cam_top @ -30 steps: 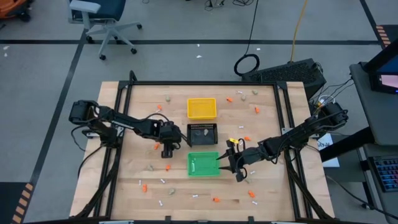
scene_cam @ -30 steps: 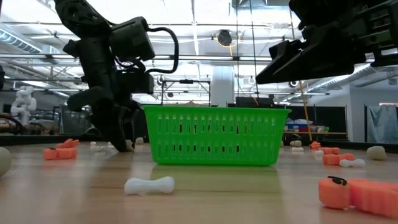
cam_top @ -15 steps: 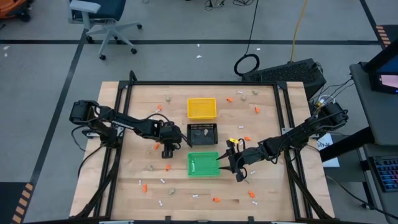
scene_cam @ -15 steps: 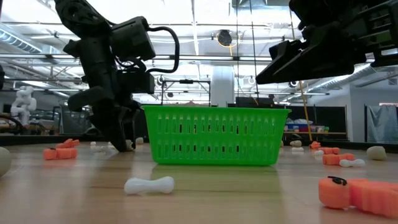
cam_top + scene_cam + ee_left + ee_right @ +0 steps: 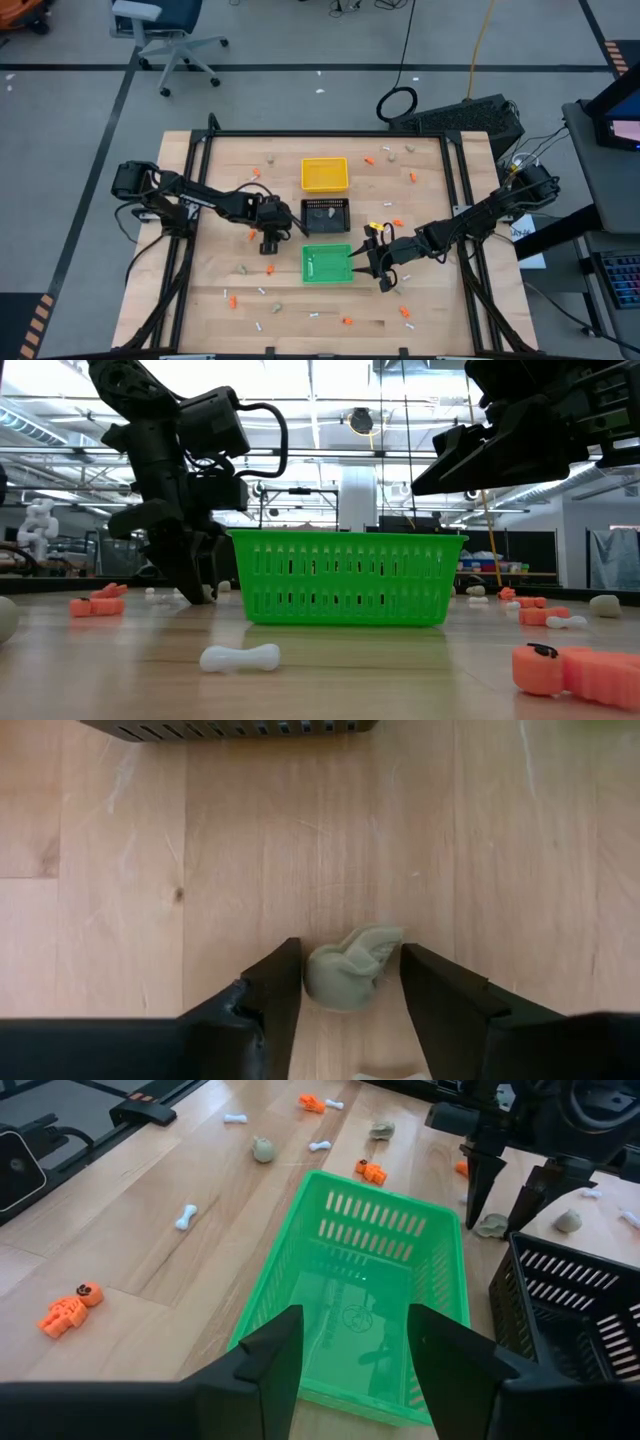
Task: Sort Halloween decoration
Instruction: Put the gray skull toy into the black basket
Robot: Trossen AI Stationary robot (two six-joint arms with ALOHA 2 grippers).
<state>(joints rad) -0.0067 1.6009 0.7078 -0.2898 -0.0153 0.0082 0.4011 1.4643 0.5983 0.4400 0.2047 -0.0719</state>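
- Jaws of the left gripper stood on either side of a beige-grey lump on the tabletop, narrower than a second before and nearly touching it, though a thin gap showed on each side; not yet a firm hold.
- Nothing else had shifted: both arms sat where they had been, so the only change was this closing, which I read as the start of a pick.
- In the high view the left gripper was left of centre, just beside the black tray and up-left of the green tray.
- The right gripper hovered over the green tray's near end, jaws standing apart with nothing between them; it looked to be waiting.
- The yellow tray lay above the black one.
- Most of the decoration was unsorted: orange bits, white sticks and other lumps were scattered across the tabletop, some right beside one another.
- The black tray already held a pale piece, so the lump probably belonged there.
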